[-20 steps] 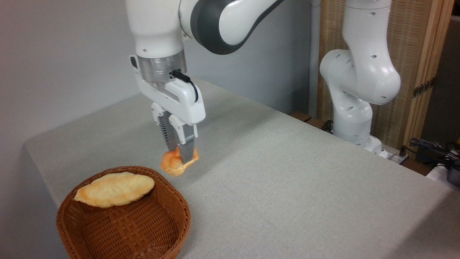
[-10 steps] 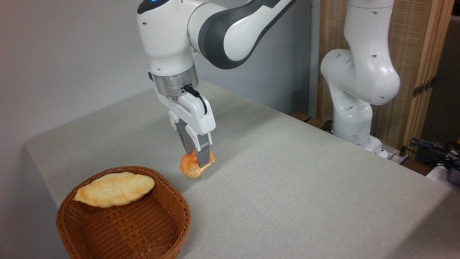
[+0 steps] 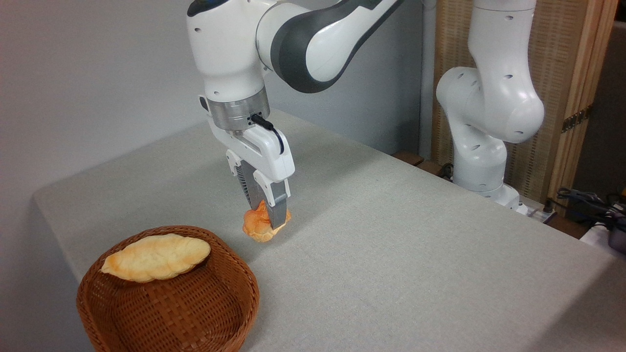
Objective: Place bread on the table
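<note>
My gripper is letting go of the little orange bread low over the grey table, just right of the brown basket with the long pale loaf in it.

- My arm reaches in from the upper right, elbow bent, wrist pointing straight down.
- My gripper hangs vertical, its fingers opening around the bread.
</note>
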Action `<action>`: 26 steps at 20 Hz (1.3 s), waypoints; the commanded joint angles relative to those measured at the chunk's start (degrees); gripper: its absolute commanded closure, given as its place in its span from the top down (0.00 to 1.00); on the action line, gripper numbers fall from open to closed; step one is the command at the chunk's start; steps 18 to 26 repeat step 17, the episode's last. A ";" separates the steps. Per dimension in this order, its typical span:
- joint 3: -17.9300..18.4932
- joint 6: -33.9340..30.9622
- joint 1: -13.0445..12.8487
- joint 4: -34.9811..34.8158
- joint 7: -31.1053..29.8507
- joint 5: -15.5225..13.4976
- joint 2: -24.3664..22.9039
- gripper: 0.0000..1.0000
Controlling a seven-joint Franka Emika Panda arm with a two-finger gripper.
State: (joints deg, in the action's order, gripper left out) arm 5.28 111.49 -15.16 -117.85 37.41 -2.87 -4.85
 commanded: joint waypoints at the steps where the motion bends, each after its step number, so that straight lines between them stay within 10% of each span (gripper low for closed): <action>1: 0.70 0.92 -0.13 1.48 -0.76 -0.30 -0.51 1.00; 26: 3.95 1.98 0.31 6.49 -0.15 0.06 0.01 1.00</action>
